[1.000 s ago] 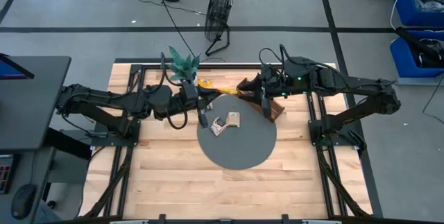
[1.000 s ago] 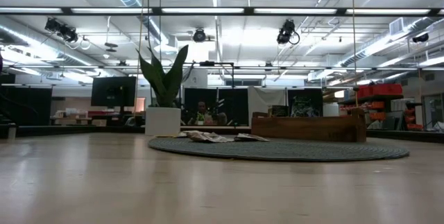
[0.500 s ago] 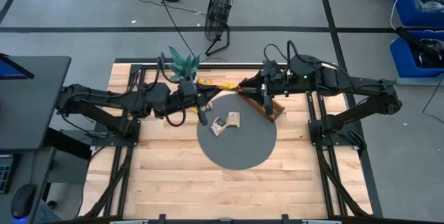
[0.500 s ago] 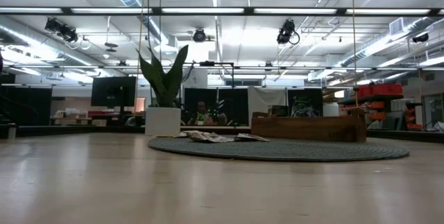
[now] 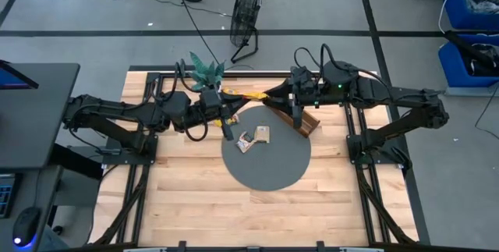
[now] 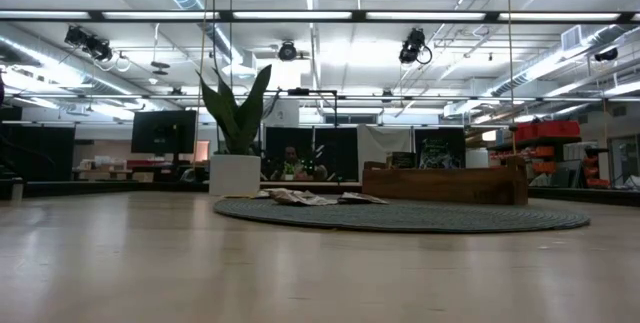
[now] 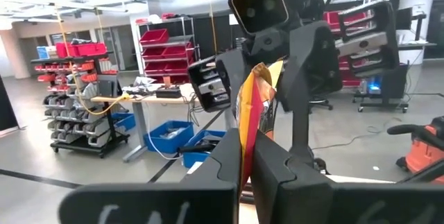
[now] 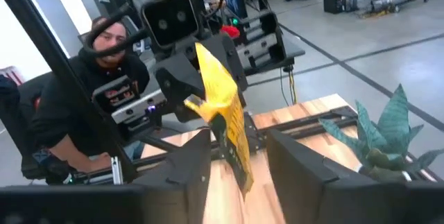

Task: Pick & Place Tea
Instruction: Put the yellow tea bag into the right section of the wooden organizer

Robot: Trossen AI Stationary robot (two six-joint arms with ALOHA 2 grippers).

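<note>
the left hand grips one yellow tea packet (image 5: 251, 97), the right hand closing around its other end.

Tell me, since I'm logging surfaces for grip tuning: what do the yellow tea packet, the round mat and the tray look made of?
Yellow tea packet: thin glossy foil or coated paper, probably; it creases and bends in the left hand. Round mat: dark grey, matte, likely woven fabric, with a ribbed edge in the low view. Tray: brown wood, unpolished.
</note>
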